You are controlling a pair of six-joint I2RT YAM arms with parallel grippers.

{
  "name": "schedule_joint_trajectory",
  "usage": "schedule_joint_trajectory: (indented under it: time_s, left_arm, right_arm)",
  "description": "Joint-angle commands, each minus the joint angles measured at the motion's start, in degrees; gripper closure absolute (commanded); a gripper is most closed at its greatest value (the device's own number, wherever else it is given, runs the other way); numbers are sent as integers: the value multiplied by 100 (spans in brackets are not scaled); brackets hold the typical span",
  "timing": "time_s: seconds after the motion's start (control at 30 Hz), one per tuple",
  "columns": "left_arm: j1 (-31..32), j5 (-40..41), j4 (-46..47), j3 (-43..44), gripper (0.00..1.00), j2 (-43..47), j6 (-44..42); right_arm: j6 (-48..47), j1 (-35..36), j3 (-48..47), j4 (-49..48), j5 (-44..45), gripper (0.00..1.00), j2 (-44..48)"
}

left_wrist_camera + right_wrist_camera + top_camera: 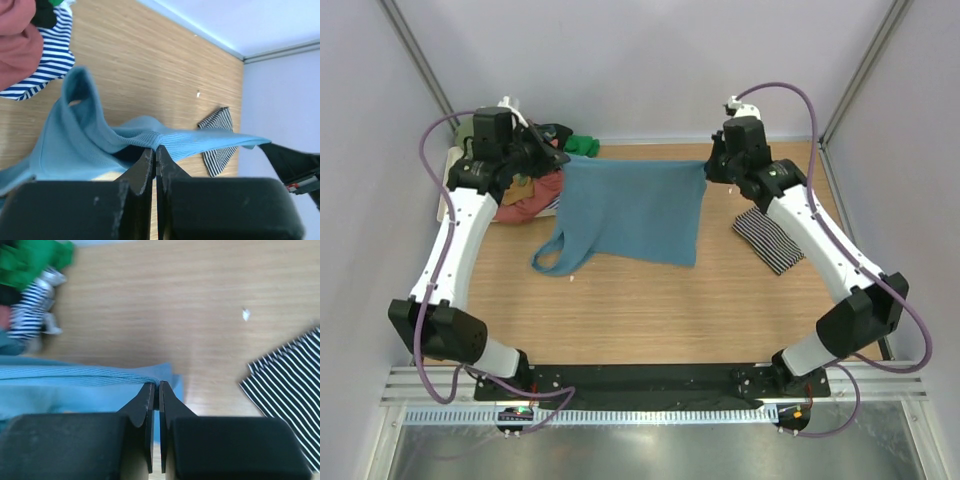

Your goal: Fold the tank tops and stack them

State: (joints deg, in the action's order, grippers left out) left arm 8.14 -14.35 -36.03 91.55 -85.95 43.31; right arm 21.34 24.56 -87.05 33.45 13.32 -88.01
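Observation:
A plain teal-blue tank top (625, 208) hangs stretched between my two grippers above the far half of the table, straps trailing down to the near left. My left gripper (560, 160) is shut on its far-left corner; the pinch shows in the left wrist view (155, 148). My right gripper (710, 165) is shut on the far-right corner, seen in the right wrist view (156, 385). A folded black-and-white striped tank top (768, 241) lies flat at the right. A pile of tops (532, 192), coral, striped and green, sits at the far left.
A green top (583, 146) lies at the back by the wall. A small white speck (572, 277) lies on the wooden table. Walls close in left, right and back. The right arm reaches over the striped top.

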Motion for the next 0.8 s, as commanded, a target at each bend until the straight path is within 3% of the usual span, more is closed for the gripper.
schedule_joint_trajectory:
  time_s: [0.0,0.07,0.23,0.4,0.6,0.77]
  left_arm:
    - [-76,-243,-589,408,100,604,-296]
    - [-67,-427,-519,58,100,1321,-306]
    - [-76,-622,-9,-1277,100,3195,-261]
    - [-76,-481,26,-1597,100,4630,-306]
    - [-76,-595,280,-1289,100,4720,-51]
    - [-67,-683,737,-1771,100,3632,379]
  right_arm:
    - [-271,49,-621,206,-609,99,590]
    - [-368,49,-297,-22,-1449,99,1231]
    - [-228,58,1194,-812,-2569,99,2953]
    - [-227,67,1761,-981,-3186,99,4500]
    - [-271,58,1103,-551,-3064,99,4320]
    - [-122,58,804,274,-1502,99,3099]
